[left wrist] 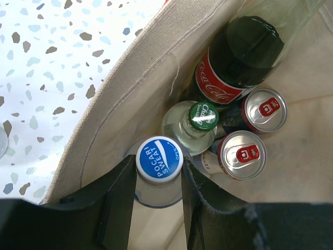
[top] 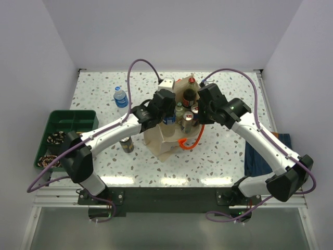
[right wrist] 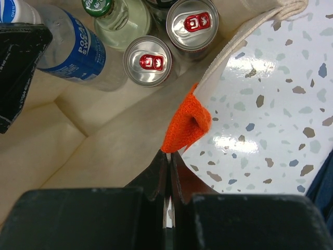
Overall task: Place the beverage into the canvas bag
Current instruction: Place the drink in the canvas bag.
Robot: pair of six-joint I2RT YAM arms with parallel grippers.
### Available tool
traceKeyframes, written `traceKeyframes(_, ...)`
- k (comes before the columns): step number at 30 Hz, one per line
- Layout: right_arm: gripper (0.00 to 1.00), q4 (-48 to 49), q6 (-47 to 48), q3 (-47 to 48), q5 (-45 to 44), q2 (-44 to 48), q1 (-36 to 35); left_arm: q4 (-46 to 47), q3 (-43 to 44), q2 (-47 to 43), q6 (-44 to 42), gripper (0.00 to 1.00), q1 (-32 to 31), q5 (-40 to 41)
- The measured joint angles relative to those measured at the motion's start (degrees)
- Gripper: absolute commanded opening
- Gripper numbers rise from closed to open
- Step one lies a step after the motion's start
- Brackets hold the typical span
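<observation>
Speckled white desk [top: 223,151] carries the beige canvas bag [left wrist: 130,78], standing open. Left hand [left wrist: 157,164] is grasping a clear plastic bottle with a blue Pocari Sweat cap [right wrist: 73,52] by its neck, upright inside the bag. Just beyond its fingers stand a green-capped glass bottle [left wrist: 200,117], a dark Coca-Cola bottle [left wrist: 234,57] and two silver cans with red tabs [left wrist: 242,153]. Right hand [right wrist: 169,156] is clenched, pinching the bag's orange strap [right wrist: 187,122] at the rim, with the cans ahead of it.
</observation>
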State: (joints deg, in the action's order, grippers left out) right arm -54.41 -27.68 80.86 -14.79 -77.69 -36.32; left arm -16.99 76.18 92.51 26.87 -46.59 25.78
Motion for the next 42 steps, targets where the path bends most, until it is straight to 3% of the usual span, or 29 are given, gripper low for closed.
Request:
traceKeyframes(8,0.0,-0.1,0.4,1.2,0.9,-1.1,0.0,-0.4,0.0,0.0,0.4,0.0,0.0,0.0)
traceKeyframes(11,0.1,-0.2,0.5,1.4,0.9,-1.1,0.0,-0.5,0.0,0.0,0.6,0.0,0.0,0.1)
traceKeyframes(12,0.18,-0.2,0.6,1.5,0.9,-1.1,0.0,-0.5,0.0,0.0,0.6,0.0,0.0,0.1)
traceKeyframes(15,0.31,-0.5,0.7,1.6,1.0,-1.1,0.0,-0.5,0.0,0.0,0.7,0.0,0.0,0.2)
traceKeyframes(18,0.39,-1.0,0.8,2.2,1.5,-1.7,0.0,-0.4,-0.2,0.0,0.8,0.0,-0.1,0.5)
traceKeyframes(24,0.47,-1.8,0.7,3.2,2.3,-2.3,0.0,0.5,-1.0,-0.2,1.1,0.0,-0.5,1.6)
traceKeyframes(32,0.49,-2.0,0.7,4.8,2.4,-2.6,0.0,0.7,-1.2,-0.3,1.5,0.0,-0.7,2.2)
traceKeyframes(34,0.49,-2.0,0.7,4.8,2.4,-2.6,0.0,0.7,-1.2,-0.3,1.6,0.07,-0.7,2.3)
traceKeyframes(36,0.49,-2.1,0.7,4.8,2.4,-2.6,0.0,0.7,-1.3,-0.3,1.7,0.08,-0.7,2.4)
traceKeyframes(42,0.49,-2.1,0.7,4.8,2.4,-2.6,0.0,0.8,-1.5,-0.5,1.7,0.32,-0.8,2.6)
